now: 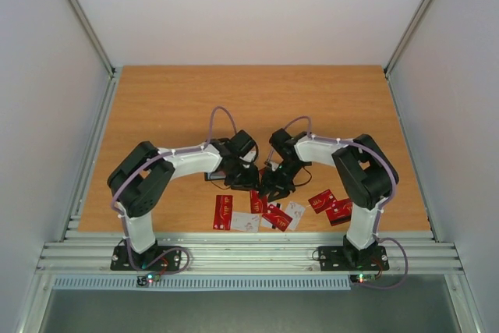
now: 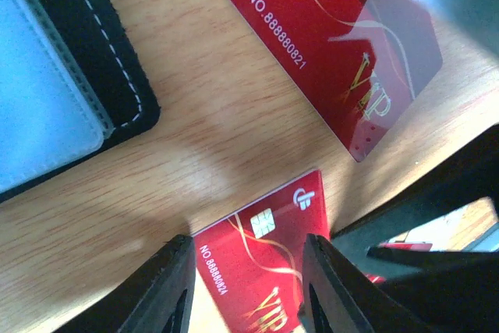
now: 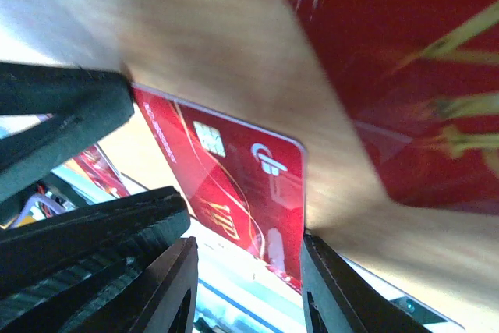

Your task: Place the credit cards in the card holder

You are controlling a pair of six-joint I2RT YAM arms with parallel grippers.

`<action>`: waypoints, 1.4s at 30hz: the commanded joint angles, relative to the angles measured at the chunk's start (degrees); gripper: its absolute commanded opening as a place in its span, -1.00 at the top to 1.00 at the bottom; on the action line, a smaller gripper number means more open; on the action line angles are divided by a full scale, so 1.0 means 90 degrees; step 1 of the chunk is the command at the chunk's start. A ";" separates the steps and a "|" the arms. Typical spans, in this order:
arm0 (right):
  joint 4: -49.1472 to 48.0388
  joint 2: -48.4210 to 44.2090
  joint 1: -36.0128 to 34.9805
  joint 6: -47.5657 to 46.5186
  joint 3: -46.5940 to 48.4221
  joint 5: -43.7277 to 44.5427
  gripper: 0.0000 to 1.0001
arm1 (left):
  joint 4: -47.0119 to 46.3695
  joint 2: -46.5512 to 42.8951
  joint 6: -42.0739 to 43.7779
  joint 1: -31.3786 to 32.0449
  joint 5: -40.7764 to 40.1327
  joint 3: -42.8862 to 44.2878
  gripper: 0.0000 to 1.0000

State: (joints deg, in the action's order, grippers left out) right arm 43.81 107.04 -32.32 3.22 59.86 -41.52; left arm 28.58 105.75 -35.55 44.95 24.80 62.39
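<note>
A red credit card (image 2: 261, 267) with a gold chip stands tilted between the fingers of my left gripper (image 2: 248, 243), which is still part open around it. My right gripper (image 3: 248, 243) is shut on the same card (image 3: 234, 169), holding it between its fingers. In the top view both grippers, left (image 1: 251, 177) and right (image 1: 273, 185), meet low over the table. The black card holder (image 2: 117, 60) lies open to the left of the card, its pale inside showing. Another red card (image 2: 335, 52) lies flat just beyond.
Several more cards lie near the front edge: a red one (image 1: 223, 212), a white one (image 1: 245, 222), red ones (image 1: 322, 200) by the right arm's base. The aluminium rails (image 1: 249, 251) run along the near edge of the wooden table (image 1: 249, 99).
</note>
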 commanded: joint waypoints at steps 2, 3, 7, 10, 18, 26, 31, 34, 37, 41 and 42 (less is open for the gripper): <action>-0.0899 -0.0114 -0.0313 0.0441 -0.0153 -0.0004 0.24 | -0.0632 0.0090 0.0048 0.0236 0.0751 -0.0440 0.18; -0.0925 -0.0182 -0.0315 0.0485 -0.0234 0.0023 0.24 | -0.0641 0.0103 0.0067 0.0268 0.0796 -0.0455 0.18; -0.1046 -0.0478 -0.0315 0.0629 -0.0578 0.0126 0.24 | -0.0590 0.0163 0.0146 0.0436 0.0848 -0.0460 0.19; -0.1055 -0.0644 -0.0316 0.0690 -0.0798 0.0213 0.25 | -0.0475 0.0168 0.0177 0.0525 0.0793 -0.0389 0.19; -0.1057 -0.1131 -0.0309 0.0750 -0.1178 0.0338 0.25 | -0.0384 0.0119 0.0104 0.0659 0.0744 -0.0353 0.20; -0.0228 -0.1976 -0.0301 0.0478 -0.0600 0.0780 0.23 | 0.0313 -0.0323 0.0341 0.0660 0.0390 0.0124 0.20; 0.0262 -0.3123 -0.0122 0.0711 -0.1043 0.0997 0.21 | 0.0942 -0.0624 0.0725 0.0719 0.0343 0.0449 0.22; 0.0469 -0.3815 -0.0044 0.1032 -0.1505 0.1043 0.20 | 0.1192 -0.0669 0.1001 0.0828 0.0630 0.0498 0.29; 0.0669 -0.4382 -0.0033 0.1432 -0.1968 0.1049 0.20 | 0.1352 -0.0624 0.1335 0.1020 0.0914 0.0517 0.35; 0.0926 -0.5149 -0.0032 0.1990 -0.2539 0.1053 0.18 | 0.1340 -0.0472 0.1547 0.1252 0.1128 0.0434 0.50; 0.1041 -0.5322 -0.0024 0.2097 -0.2649 0.1086 0.18 | 0.1288 -0.0435 0.1538 0.1298 0.1181 0.0408 0.54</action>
State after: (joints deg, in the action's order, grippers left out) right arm 48.60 64.20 -32.73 15.84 39.09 -32.93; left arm 39.07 100.64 -24.82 54.96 31.97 66.11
